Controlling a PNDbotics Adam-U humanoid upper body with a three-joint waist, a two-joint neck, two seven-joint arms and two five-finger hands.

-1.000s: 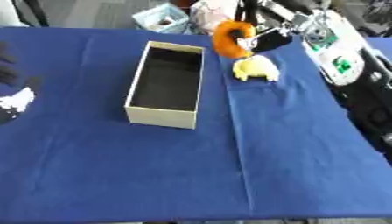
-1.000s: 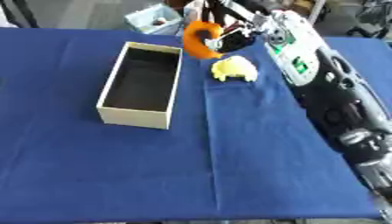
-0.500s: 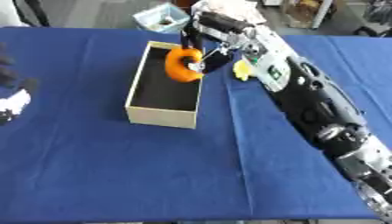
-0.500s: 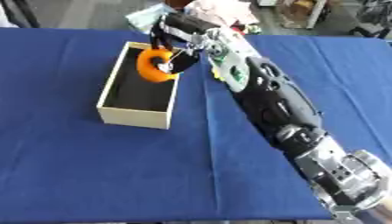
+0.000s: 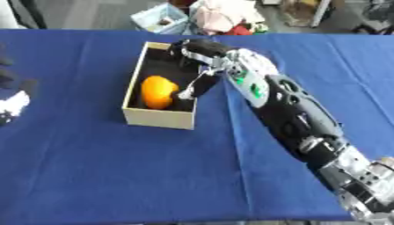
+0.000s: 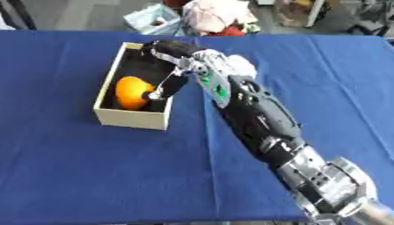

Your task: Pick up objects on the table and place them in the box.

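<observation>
An open cardboard box [image 5: 159,118] stands on the blue cloth, left of the middle. An orange, rounded object [image 5: 156,91] lies inside it, toward the near end. My right arm reaches in from the lower right, across the box's right wall. My right hand [image 5: 194,87] hangs inside the box, right beside the orange object, fingers pointing mostly sideways and open. My left hand [image 5: 14,104] shows as a black and white shape at the left edge. The yellow object seen earlier right of the box is hidden behind my right arm.
The blue cloth [image 5: 107,176] covers the whole table. Beyond the far edge stand a light blue basket [image 5: 160,17] and a pile of pink and white things [image 5: 223,16]. My right arm lies across the right half of the table.
My right hand carried the orange object from right of the box over it and down inside. The object now lies on the box floor, and the hand has let go.
</observation>
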